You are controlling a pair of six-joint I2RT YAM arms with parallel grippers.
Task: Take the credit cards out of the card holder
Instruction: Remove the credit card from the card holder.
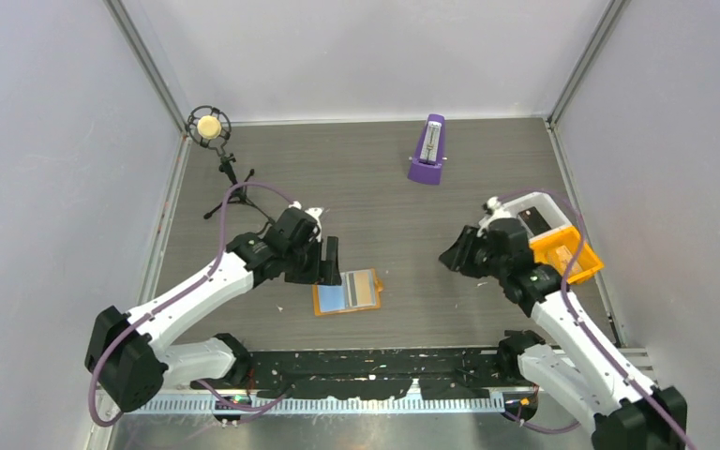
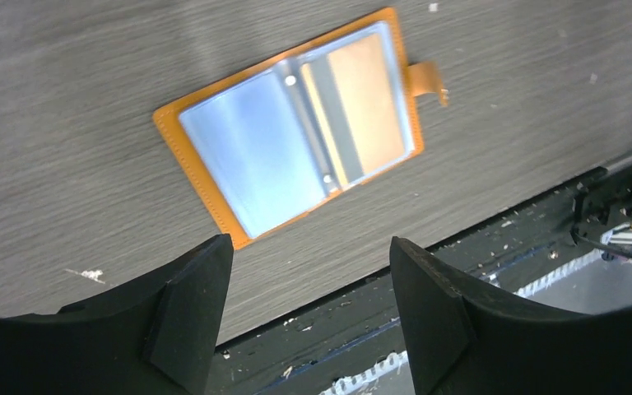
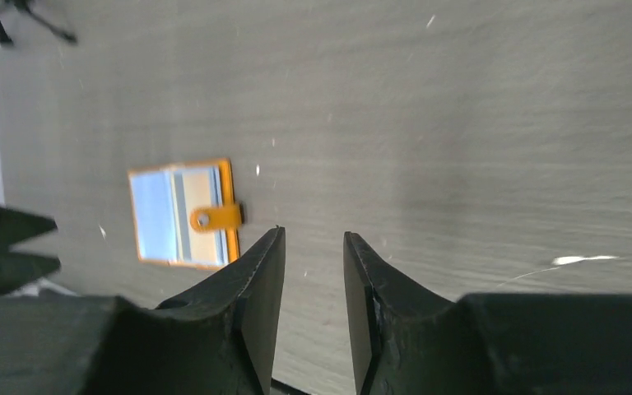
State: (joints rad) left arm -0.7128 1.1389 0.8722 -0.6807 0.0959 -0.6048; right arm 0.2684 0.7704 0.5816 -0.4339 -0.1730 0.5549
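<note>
Left gripper (image 1: pixel 326 266) hangs with jaws spread and empty, just left of the card holder (image 1: pixel 347 292), which lies opened flat on the grey wood-grain table (image 1: pixel 375 187), close to its near edge. The right gripper (image 1: pixel 450 255) sits well to the holder's right. Far beyond the holder stand a purple metronome (image 1: pixel 427 150) and a microphone on a tripod (image 1: pixel 210 127). An orange bin (image 1: pixel 567 253) sits further right, past the right arm. Plain pale walls (image 1: pixel 356 56) close in three sides.

On the left wrist feed, the holder lies just ahead of the parted fingertips, untouched. A light blue card (image 2: pixel 251 156) fills one clear pocket and a grey-striped card (image 2: pixel 358 111) the other, with the snap tab (image 2: pixel 428 78) sticking out past it.

On the right wrist feed, the right gripper's jaws show a narrow gap with nothing between them, and the holder is well off to their left.

I judge this to be the approach, with both visible cards pocketed. Next I'd want one arm pinning the holder while the other pinches a card's exposed edge and slides it out along the pocket. The sleeves look slick, so an unpinned holder could drag along.
</note>
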